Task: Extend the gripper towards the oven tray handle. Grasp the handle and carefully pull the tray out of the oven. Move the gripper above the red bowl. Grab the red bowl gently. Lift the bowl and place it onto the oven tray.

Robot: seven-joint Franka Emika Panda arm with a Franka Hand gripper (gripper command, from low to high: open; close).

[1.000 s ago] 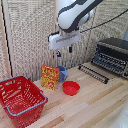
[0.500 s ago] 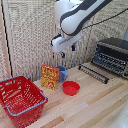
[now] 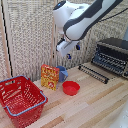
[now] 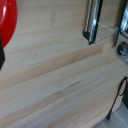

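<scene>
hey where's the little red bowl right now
In the exterior view the red bowl sits on the wooden table near the middle, just right of the yellow box and well left of the oven.

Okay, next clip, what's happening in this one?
A white robot arm hangs above a wooden table, its hand in the air holding nothing. The red bowl sits untouched on the table, near a yellow box and a red mesh basket. The oven stands at the exterior view's right, not yet touched.
</scene>
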